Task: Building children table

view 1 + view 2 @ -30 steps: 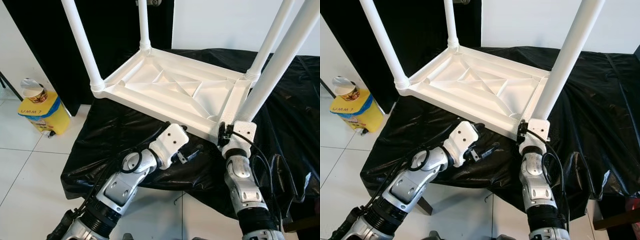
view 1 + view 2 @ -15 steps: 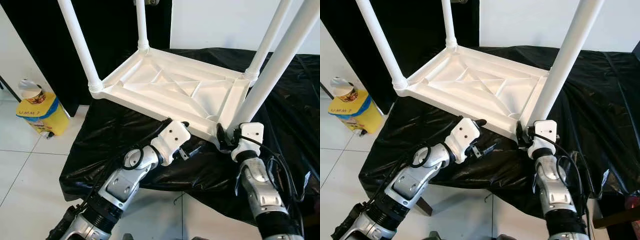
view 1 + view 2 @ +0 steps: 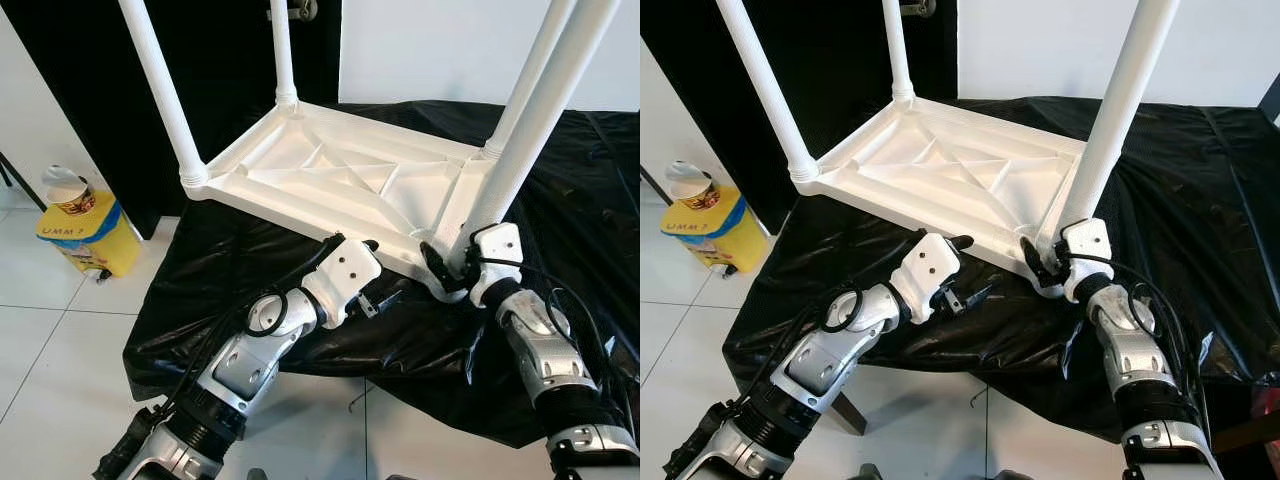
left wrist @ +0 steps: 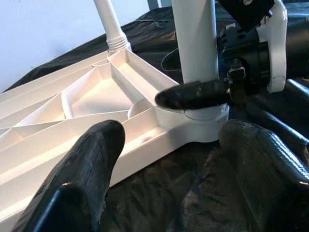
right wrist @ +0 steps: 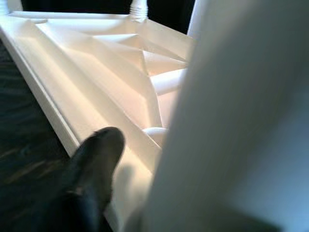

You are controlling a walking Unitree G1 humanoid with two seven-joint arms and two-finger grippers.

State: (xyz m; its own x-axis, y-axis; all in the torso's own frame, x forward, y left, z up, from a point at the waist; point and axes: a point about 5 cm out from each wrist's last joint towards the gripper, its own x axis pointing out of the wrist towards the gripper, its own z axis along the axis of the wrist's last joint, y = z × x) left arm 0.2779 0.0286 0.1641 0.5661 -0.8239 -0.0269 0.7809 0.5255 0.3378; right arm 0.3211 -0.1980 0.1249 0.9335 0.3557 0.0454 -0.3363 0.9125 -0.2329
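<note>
Table: white ribbed plastic tabletop (image 3: pixel 350 185) lies upside down on the black plastic sheet (image 3: pixel 250 270), exposing its leg sockets.
Right gripper (image 3: pixel 447 272): open around the base of the near-right white tubular leg (image 3: pixel 520 140), probably seating it.
Left gripper (image 3: pixel 965 285): released, beside the near edge.
Left wrist view: shows a black finger (image 4: pixel 190 94) hugging the socket.

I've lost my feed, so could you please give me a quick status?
Right gripper open around near-right leg at its base. Left gripper open, beside upturned tabletop. No obstruction.
</note>
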